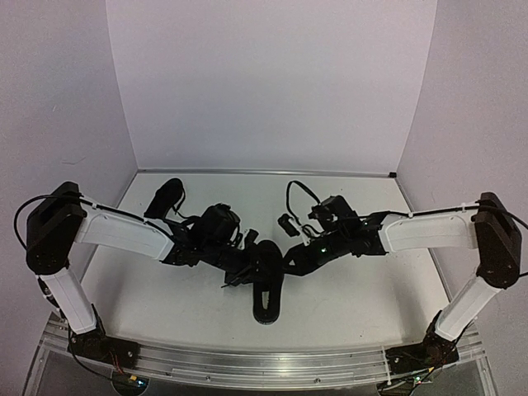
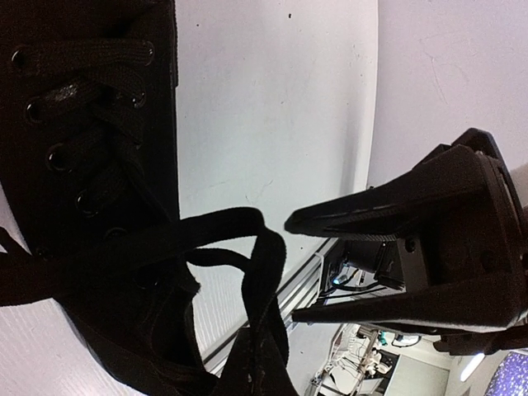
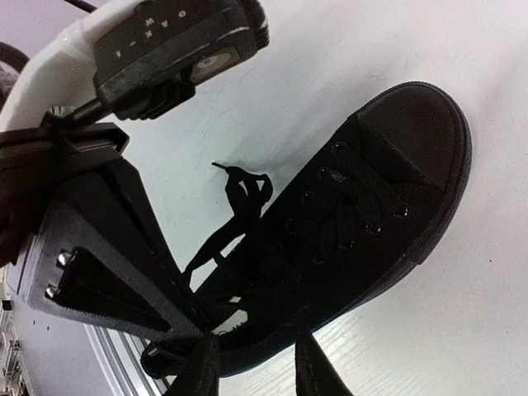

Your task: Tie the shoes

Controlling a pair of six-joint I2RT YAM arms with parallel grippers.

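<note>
One black shoe (image 1: 266,289) lies mid-table with its toe toward the back. It also shows in the left wrist view (image 2: 91,124) and the right wrist view (image 3: 363,223). The second shoe (image 1: 167,198) lies at the back left. My left gripper (image 1: 241,269) is at the shoe's left side. In its own view the left gripper (image 2: 290,268) is open, with a loose lace loop (image 2: 262,264) just off its fingertips. My right gripper (image 1: 289,259) is at the shoe's right side. In its own view the right gripper (image 3: 169,338) is open, with no lace between its fingertips.
My right arm's wrist camera is above the table behind the centre shoe. White walls close the back and both sides. The aluminium rail (image 1: 247,367) holding the arm bases runs along the near edge.
</note>
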